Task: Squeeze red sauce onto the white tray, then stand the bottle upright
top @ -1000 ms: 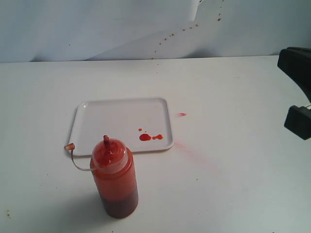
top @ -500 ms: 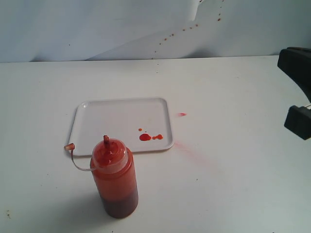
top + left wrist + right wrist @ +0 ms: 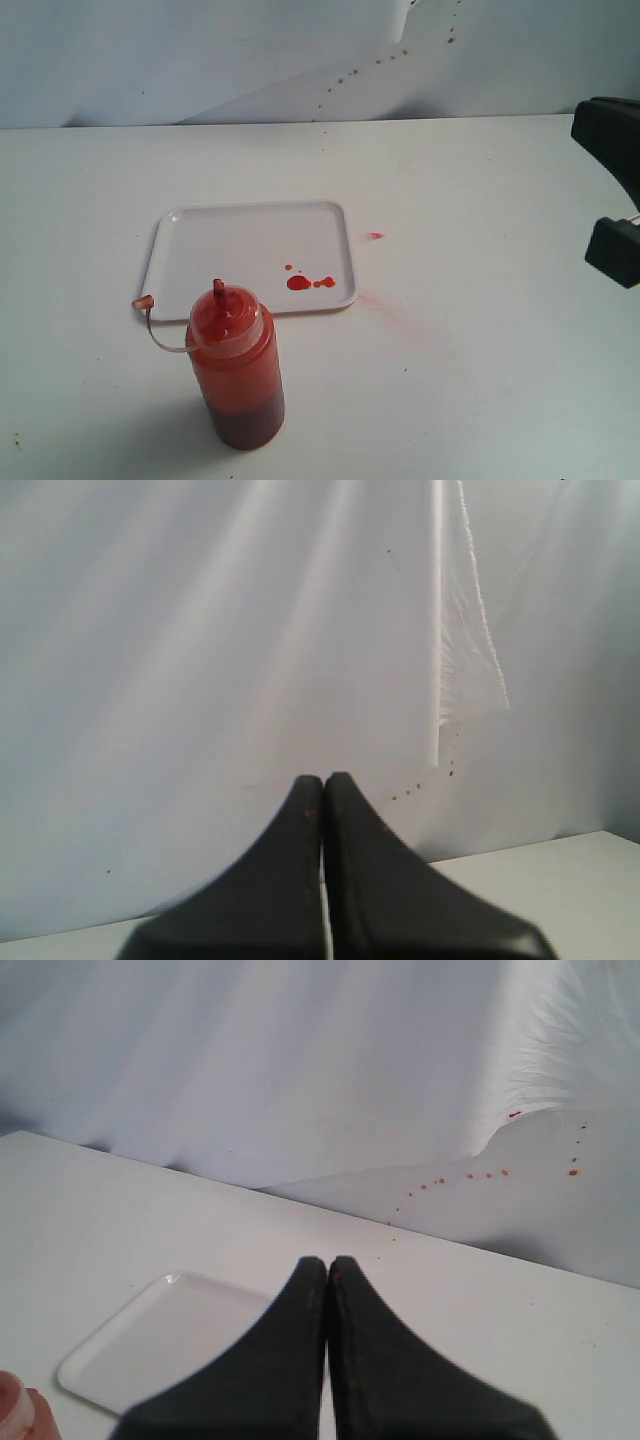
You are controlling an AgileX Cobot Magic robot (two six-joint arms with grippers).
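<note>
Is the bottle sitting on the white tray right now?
No, the bottle stands upright on the table, nearer the camera than the white tray, with its base off the tray's rim.

A lab-like test bench — bare white table [image 3: 520,400], draped white sheet [image 3: 200,60] behind (red-speckled).

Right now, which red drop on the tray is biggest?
The round drop by the white tray's near rim; the blob to its right and the orange speck beyond are smaller.
</note>
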